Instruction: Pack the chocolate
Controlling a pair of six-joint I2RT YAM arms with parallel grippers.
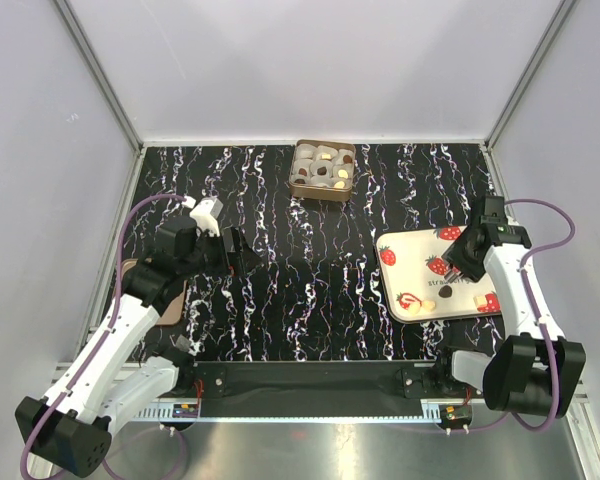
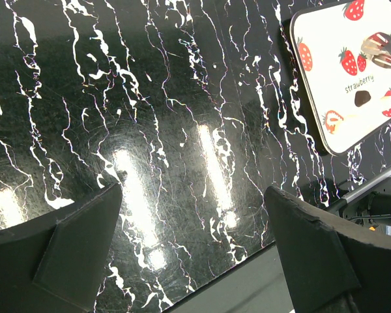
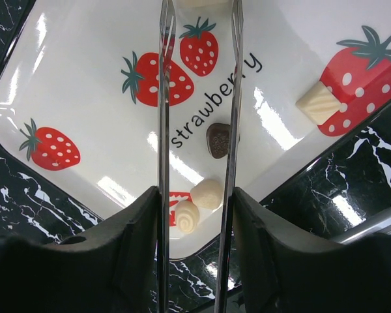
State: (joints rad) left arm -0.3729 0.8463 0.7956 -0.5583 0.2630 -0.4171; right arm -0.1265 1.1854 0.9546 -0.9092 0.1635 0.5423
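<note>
Chocolates lie on the white strawberry-print tray (image 1: pixel 405 250): a dark brown one (image 3: pixel 218 140), two cream ones (image 3: pixel 207 193) (image 3: pixel 186 216) and a cream square (image 3: pixel 318 103). In the top view the dark one (image 1: pixel 446 295) and the square (image 1: pixel 480 299) sit near the tray's front edge. My right gripper (image 1: pixel 467 255) (image 3: pixel 194 195) hovers over the tray, shut on metal tongs (image 3: pixel 163 98). Their two blades stand apart above the tray, and their tips run out of view. My left gripper (image 1: pixel 242 255) (image 2: pixel 194 192) is open and empty above the black marble table.
A brown box (image 1: pixel 322 170) with white paper cups, some holding chocolates, stands at the back centre. The tray also shows far right in the left wrist view (image 2: pixel 319 78). The table's front edge and a metal rail (image 1: pixel 310 385) lie near the arm bases.
</note>
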